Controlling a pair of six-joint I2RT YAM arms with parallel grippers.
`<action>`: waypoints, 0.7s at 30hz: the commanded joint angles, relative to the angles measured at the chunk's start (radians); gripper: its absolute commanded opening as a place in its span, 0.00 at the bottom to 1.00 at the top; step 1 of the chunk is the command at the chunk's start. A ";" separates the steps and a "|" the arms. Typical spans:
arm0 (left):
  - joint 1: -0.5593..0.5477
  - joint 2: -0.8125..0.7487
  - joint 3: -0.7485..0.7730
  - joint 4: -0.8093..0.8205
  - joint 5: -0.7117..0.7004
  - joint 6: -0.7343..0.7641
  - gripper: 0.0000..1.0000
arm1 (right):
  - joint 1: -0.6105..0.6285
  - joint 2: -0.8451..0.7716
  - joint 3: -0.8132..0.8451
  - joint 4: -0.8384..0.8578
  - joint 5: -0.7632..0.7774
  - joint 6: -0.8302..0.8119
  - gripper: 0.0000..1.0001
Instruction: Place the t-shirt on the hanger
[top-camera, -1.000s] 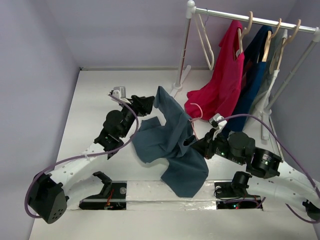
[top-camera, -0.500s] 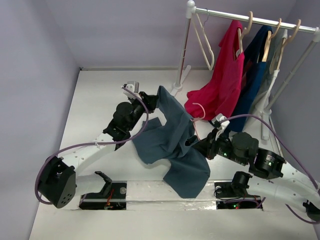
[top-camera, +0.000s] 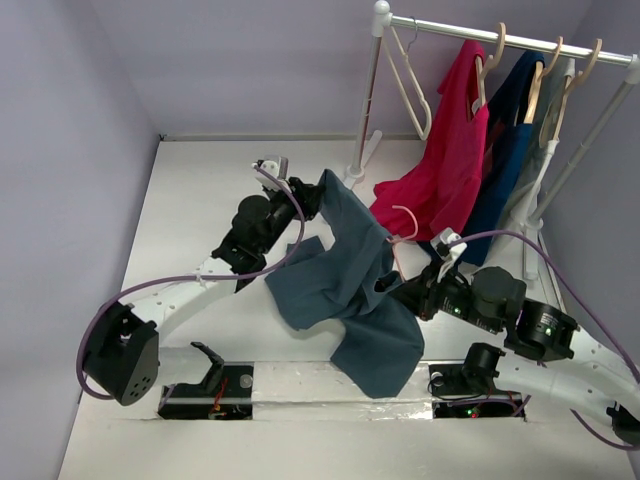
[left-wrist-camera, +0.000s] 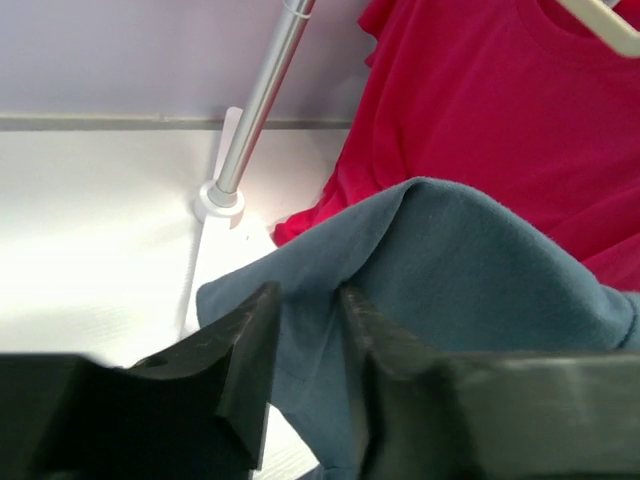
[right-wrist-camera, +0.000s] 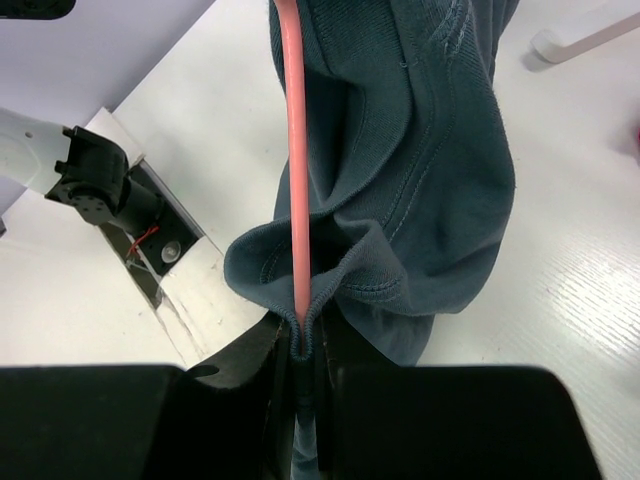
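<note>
The slate-blue t-shirt (top-camera: 350, 285) hangs between my two grippers over the table's middle. My left gripper (top-camera: 313, 194) is closing on its upper edge near the rack post. In the left wrist view the fabric (left-wrist-camera: 470, 270) runs between the fingers (left-wrist-camera: 248, 370). My right gripper (top-camera: 390, 286) is shut on the pale-pink hanger (top-camera: 404, 214) together with a fold of the shirt. In the right wrist view the pink rod (right-wrist-camera: 296, 150) runs up from the jaws into the shirt (right-wrist-camera: 430, 170), and the ribbed hem is pinched with it. Most of the hanger is hidden by cloth.
A white clothes rack (top-camera: 500, 38) stands at the back right, its post foot (top-camera: 354, 172) close to my left gripper. On it hang a cream-white hanger (top-camera: 408, 75), a red t-shirt (top-camera: 440, 170) and a navy t-shirt (top-camera: 505, 160) on wooden hangers (top-camera: 540, 80).
My left arm has moved right and back toward the rack post, bringing its gripper to the shirt's upper edge. My right gripper has shifted slightly right with the hanger.
</note>
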 joint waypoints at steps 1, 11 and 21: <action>0.001 0.014 0.056 0.036 0.026 0.033 0.26 | -0.001 -0.015 0.062 0.049 0.011 0.002 0.00; 0.001 -0.003 0.105 -0.039 -0.165 0.027 0.00 | -0.001 -0.030 0.064 0.008 0.007 0.016 0.00; 0.097 -0.068 0.177 -0.299 -0.472 -0.017 0.00 | -0.001 -0.037 0.125 -0.115 -0.027 0.025 0.00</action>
